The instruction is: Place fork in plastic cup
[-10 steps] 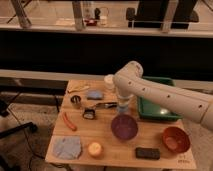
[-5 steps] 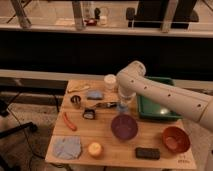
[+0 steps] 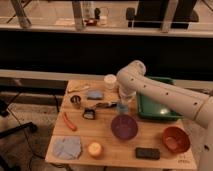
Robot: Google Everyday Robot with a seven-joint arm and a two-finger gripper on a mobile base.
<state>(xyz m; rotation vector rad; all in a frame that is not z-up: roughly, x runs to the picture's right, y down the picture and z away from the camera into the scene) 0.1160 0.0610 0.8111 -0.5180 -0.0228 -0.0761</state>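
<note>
The fork (image 3: 103,105) lies flat on the bench (image 3: 100,134), long axis roughly left to right, its right end close by my end effector (image 3: 122,103), which hangs low just right of it; parted or closed, I cannot tell.

Hand (image 3: 122,103): over the surface (image 3: 102,135), just behind the middle bowl (image 3: 124,127), left of the tray (image 3: 159,110).
Fork (image 3: 103,105): just left of the hand.
Sponge (image 3: 94,94): behind the fork.
Stick (image 3: 69,121): behind the cloth (image 3: 67,147), near the left edge.
Front row, left to right: cloth, round fruit (image 3: 94,149), block (image 3: 147,153).
Right bowl (image 3: 175,139): before the tray.
</note>
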